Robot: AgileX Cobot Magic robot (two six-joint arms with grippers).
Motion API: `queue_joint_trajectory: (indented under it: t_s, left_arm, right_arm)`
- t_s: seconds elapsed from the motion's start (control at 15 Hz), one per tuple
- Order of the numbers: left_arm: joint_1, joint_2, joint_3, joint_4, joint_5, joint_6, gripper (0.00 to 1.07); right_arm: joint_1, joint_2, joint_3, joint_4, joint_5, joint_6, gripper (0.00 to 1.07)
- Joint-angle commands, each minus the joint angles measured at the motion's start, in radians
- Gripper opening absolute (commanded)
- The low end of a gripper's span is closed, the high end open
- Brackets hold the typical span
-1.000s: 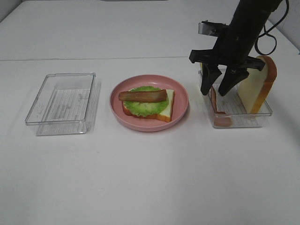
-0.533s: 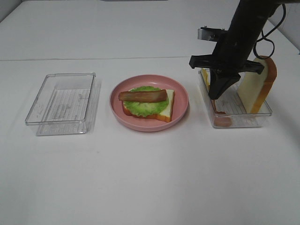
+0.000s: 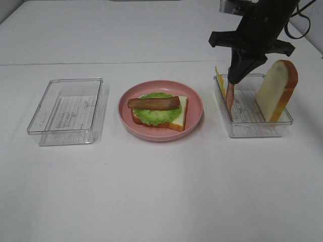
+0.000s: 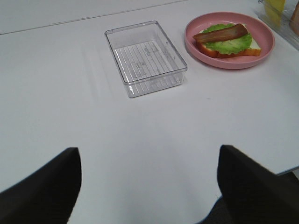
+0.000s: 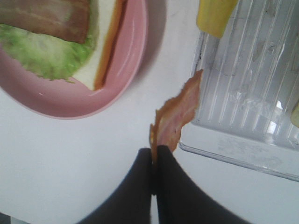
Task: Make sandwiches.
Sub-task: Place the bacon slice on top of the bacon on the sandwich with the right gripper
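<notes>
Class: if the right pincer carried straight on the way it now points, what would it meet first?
Pointing down, the right pincer with its bacon strip would probably meet the clear tray's wall nearest the pink plate; depth is unclear.

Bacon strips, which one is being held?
The bacon strip dangling from the right tool at the right-hand tray; the other strip lies flat on the lettuce.

The white table (image 3: 161, 191) carries a left clear tray (image 3: 70, 112), a pink plate (image 3: 196, 108) and a right clear tray (image 3: 252, 130).

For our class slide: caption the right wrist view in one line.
Right hand pinches a bacon strip beside the clear tray, near the pink plate.
</notes>
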Motion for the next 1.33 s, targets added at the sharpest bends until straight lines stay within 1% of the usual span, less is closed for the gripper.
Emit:
queue_joint_trajectory:
  t_s: [0.07, 0.27, 0.47, 0.53, 0.6, 0.73, 0.8, 0.93, 1.07, 1.13, 1.27, 1.33]
  left_arm:
    - [0.003, -0.020, 0.003, -0.002, -0.012, 0.000, 0.77]
    - [0.003, -0.020, 0.003, -0.002, -0.012, 0.000, 0.77]
    - [0.003, -0.020, 0.003, -0.002, -0.012, 0.000, 0.77]
    - [0.003, -0.020, 0.003, -0.002, -0.012, 0.000, 0.77]
    - [0.003, -0.020, 0.003, -0.002, -0.012, 0.000, 0.77]
    - [0.003, -0.020, 0.003, -0.002, -0.012, 0.000, 0.77]
    - [0.003, -0.020, 0.003, -0.002, -0.012, 0.000, 0.77]
    - [0.003, -0.020, 0.003, -0.002, -0.012, 0.000, 0.77]
    - [0.003, -0.020, 0.003, -0.002, -0.012, 0.000, 0.77]
    - [0.003, -0.020, 0.003, -0.002, -0.012, 0.000, 0.77]
    - [0.003, -0.020, 0.003, -0.002, -0.012, 0.000, 0.77]
    - [0.003, -0.020, 0.003, -0.002, -0.012, 0.000, 0.77]
  right_arm:
    - [0.002, -0.048, -0.005, 0.131, -0.009, -0.084, 0.00]
    - [0.006, -0.047, -0.004, 0.394, -0.021, -0.206, 0.00]
    - [0.026, -0.003, -0.004, 0.590, -0.100, -0.292, 0.00]
    - [0.040, 0.020, -0.004, 0.646, -0.127, -0.312, 0.00]
    - [0.045, 0.033, -0.004, 0.673, -0.140, -0.325, 0.00]
    - [0.076, 0.089, -0.004, 0.780, -0.188, -0.380, 0.00]
    - [0.094, 0.142, -0.004, 0.849, -0.230, -0.398, 0.00]
    - [0.102, 0.178, -0.004, 0.868, -0.251, -0.405, 0.00]
    - [0.101, 0.189, -0.004, 0.819, -0.283, -0.400, 0.00]
    - [0.101, 0.186, -0.004, 0.773, -0.300, -0.372, 0.00]
    - [0.101, 0.183, -0.004, 0.638, -0.312, -0.256, 0.00]
    - [0.101, 0.183, -0.004, 0.612, -0.312, -0.236, 0.00]
